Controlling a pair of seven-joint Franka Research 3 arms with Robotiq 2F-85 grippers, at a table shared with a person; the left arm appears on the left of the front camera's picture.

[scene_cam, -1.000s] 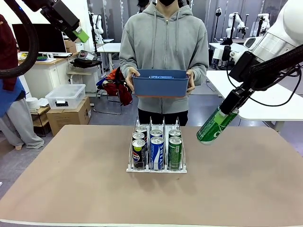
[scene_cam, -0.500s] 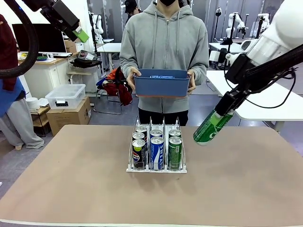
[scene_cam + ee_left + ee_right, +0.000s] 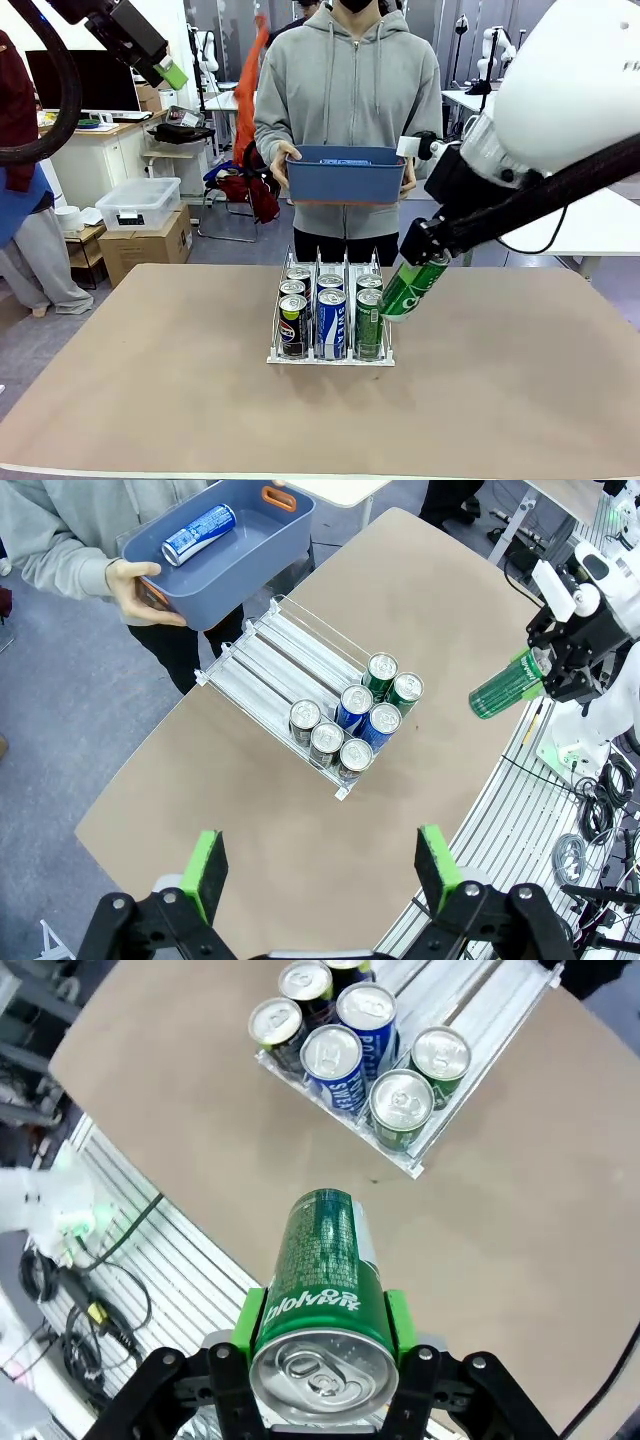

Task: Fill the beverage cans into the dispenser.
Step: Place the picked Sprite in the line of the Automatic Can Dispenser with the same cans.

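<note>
While the rack (image 3: pixel 330 358) is only part filled, step in hand: bringing one more green can (image 3: pixel 412 287) to it, as I judge it.
Right gripper (image 3: pixel 322 1330): jaws closed on the green can near its silver top, green pads on either side. That leaves the base free to go down into a lane.
Green can: in the air off the rack's right side near its front end, apart from it. It is tilted, with its base pointing down toward the rack.
Cans (image 3: pixel 352 720) in the rack: seven, upright and crowded at its front end, three dark ones in the left lane and two in each of the others. The right lane holds the green ones, so that is the likely home for the carried can.
Free space: the rear stretch of every lane is bare, and loading from there looks easiest.
Left gripper (image 3: pixel 321 868): jaws wide apart and holding nothing. It sits high above and well back from the rack, probably to keep out of the other arm's way.
Bin (image 3: pixel 340 185): a person (image 3: pixel 345 90) holds it in both hands beyond the rack's far end.
Blue-and-white can (image 3: pixel 198 532): lying in the bin, waiting its turn.
Table (image 3: pixel 150 380): bare around the rack.
Risk: the tilted can could clip the rack's thin right wall or knock the green pair.
</note>
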